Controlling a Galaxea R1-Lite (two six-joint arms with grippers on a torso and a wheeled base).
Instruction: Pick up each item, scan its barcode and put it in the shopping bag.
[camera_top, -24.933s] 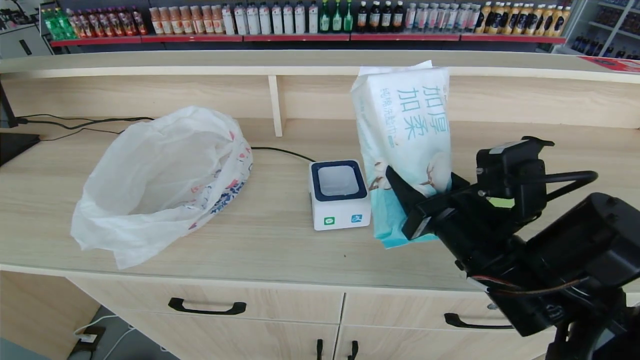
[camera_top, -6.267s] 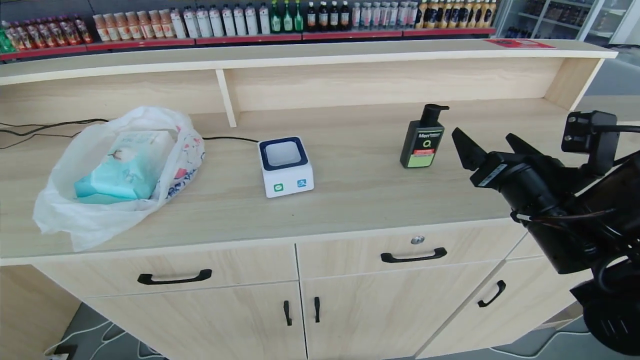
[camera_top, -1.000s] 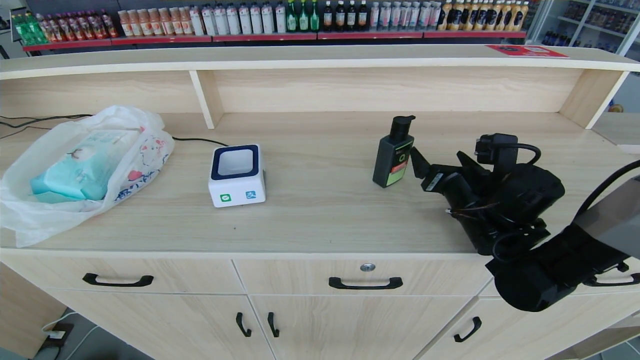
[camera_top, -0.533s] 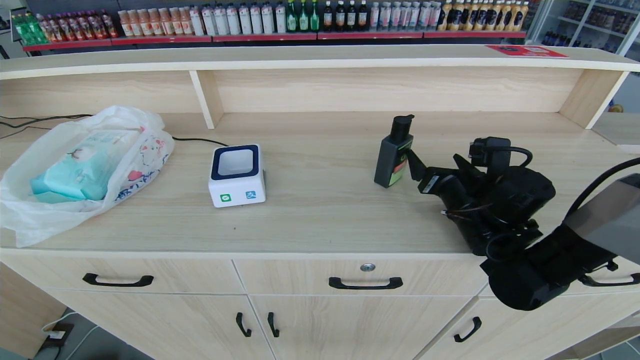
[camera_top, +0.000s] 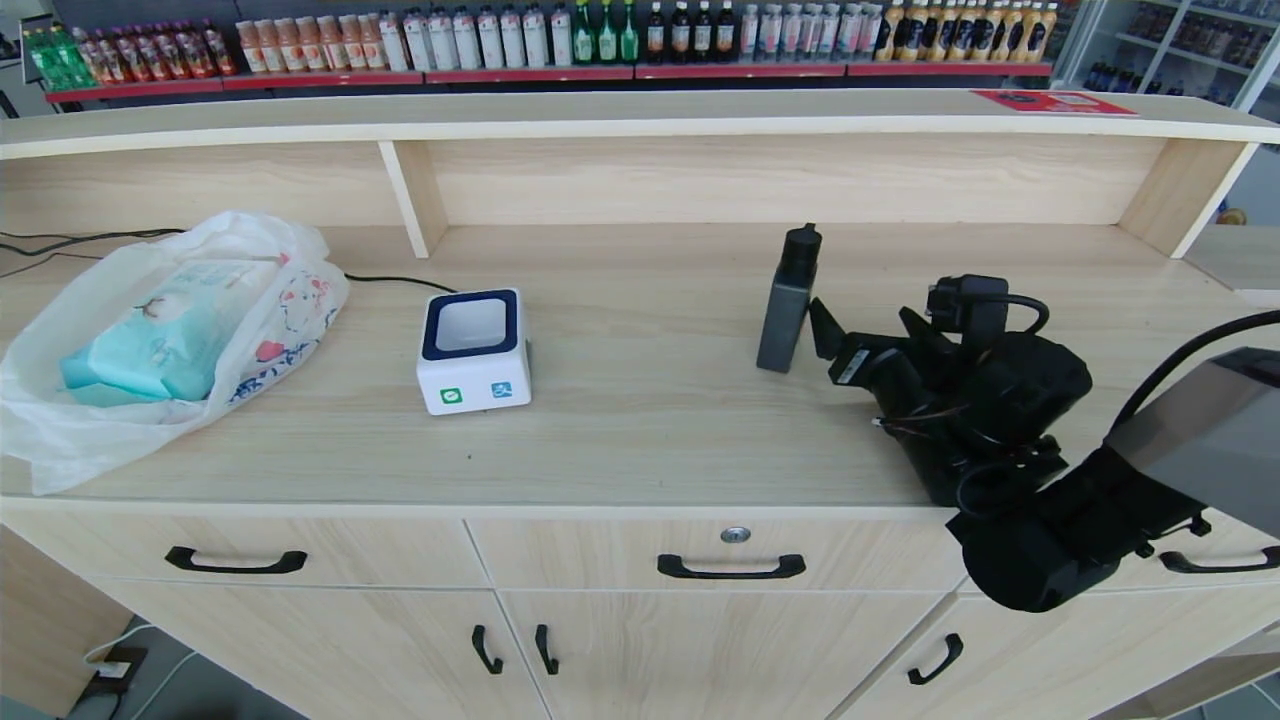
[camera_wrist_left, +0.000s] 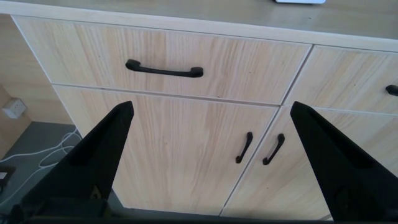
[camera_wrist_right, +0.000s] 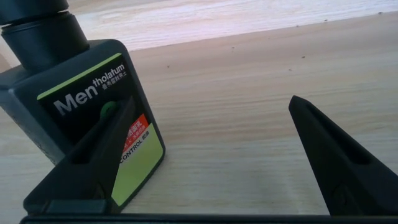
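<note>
R arm (camera_top: 1040, 520) in from 4 o'clock in head view, wrist abt level. R gripper (camera_top: 858, 312) points to 10 o'clock, jaws spread wide, fingers side by side. L gripper (camera_wrist_left: 211, 106) held low, aimed fwd & a bit down, jaws spread wide too.

One counter (camera_top: 640, 440) carries four things: one white shopping bag (camera_top: 60, 440) at the left, one pale blue pack of tissues (camera_top: 150, 345) inside it, one white scanner (camera_top: 473, 350) near the middle, and one dark pump bottle (camera_top: 788, 300) to the right. There are two tools: the right tool (camera_top: 858, 308) and the left tool (camera_wrist_left: 211, 104). The cupboard front has three drawer handles (camera_top: 235, 560), three door handles (camera_top: 485, 648) and one round lock (camera_top: 735, 534). The drinks (camera_top: 600, 35) on the far shelf (camera_top: 600, 75) are too many to count.
</note>
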